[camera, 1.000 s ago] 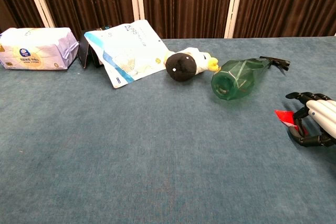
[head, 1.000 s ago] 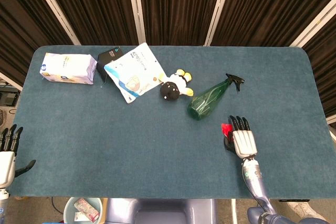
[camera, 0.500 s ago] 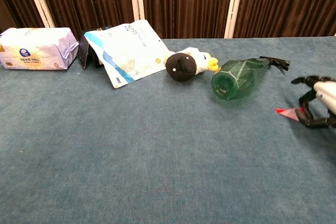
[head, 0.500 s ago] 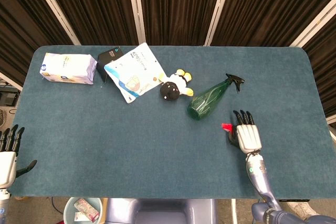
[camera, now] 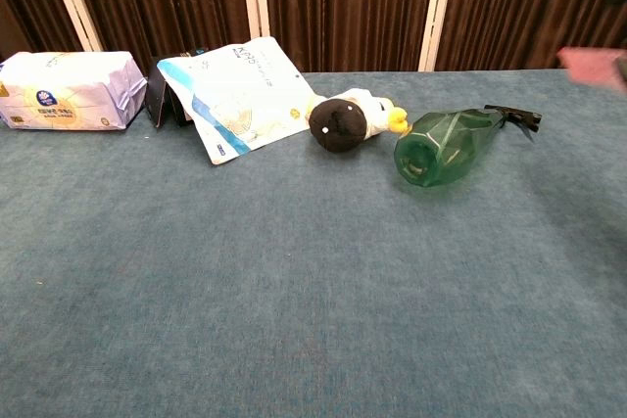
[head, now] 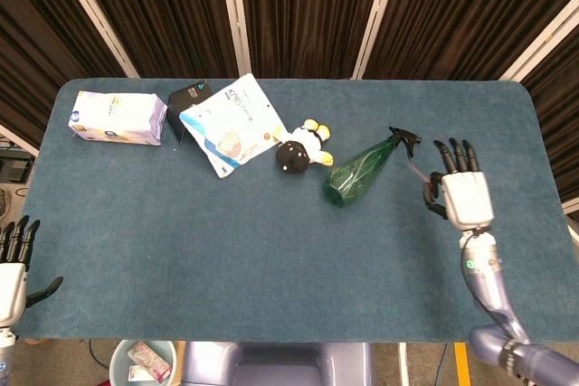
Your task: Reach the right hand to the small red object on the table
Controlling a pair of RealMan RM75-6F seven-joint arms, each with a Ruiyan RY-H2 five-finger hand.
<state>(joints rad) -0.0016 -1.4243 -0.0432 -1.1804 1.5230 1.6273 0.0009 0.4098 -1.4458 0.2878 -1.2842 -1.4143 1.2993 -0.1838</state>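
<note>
My right hand (head: 463,194) is lifted above the table's right side, just right of the green spray bottle's (head: 360,172) nozzle, with its fingers pointing away from me. In the chest view the small red object (camera: 591,63) shows as a blurred red patch high at the right edge, off the table and carried by that hand. The head view does not show it plainly; it is a thin, blurred pinkish strip sticking out from the fingers. My left hand (head: 13,264) hangs at the near left corner with its fingers spread and nothing in it.
On the table's (head: 226,250) far side lie a tissue pack (head: 118,117), a small black box (head: 189,94), a white and blue pouch (head: 228,124) and a black and white plush toy (head: 301,146). A bin (head: 140,363) stands below the near edge.
The right hand has risen and moved to the far right, taking the red object off the table. The left hand has barely moved.
</note>
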